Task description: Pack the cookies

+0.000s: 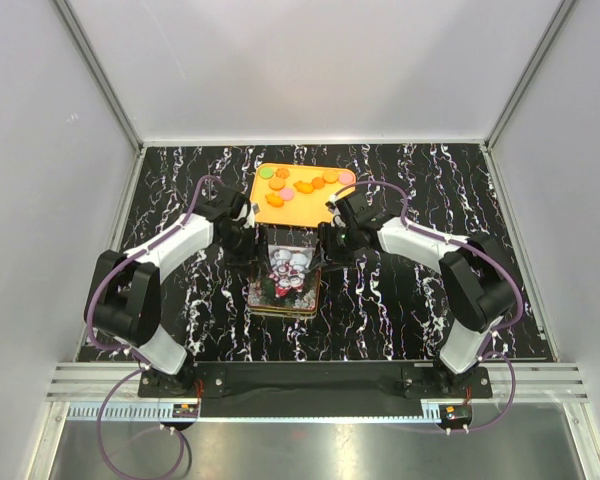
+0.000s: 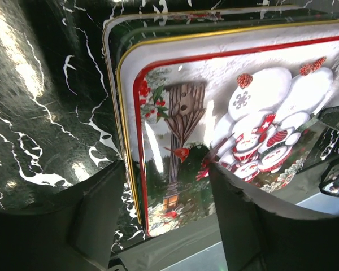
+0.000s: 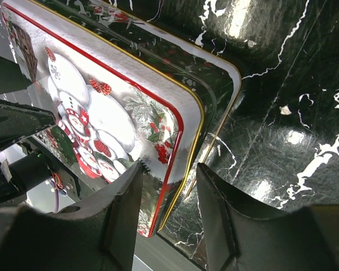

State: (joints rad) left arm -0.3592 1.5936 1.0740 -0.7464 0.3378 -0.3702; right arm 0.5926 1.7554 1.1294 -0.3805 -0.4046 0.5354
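The cookies [image 1: 304,186] are small flat orange, pink and green bits on the orange tray [image 1: 315,211] behind the snowman lid [image 2: 214,113]. Both the left claw [image 2: 166,180] and right claw [image 3: 169,180] sit partly open, straddling its edges

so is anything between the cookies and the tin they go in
yes, the snowman lid lies over the tin, blocking its opening; the cookies sit on the orange tray beyond it

No legible text, labels, brands or numbers. Tin lid [image 2: 226,107] just beyond left claw [image 2: 166,186]: snowman and birdhouse artwork only.
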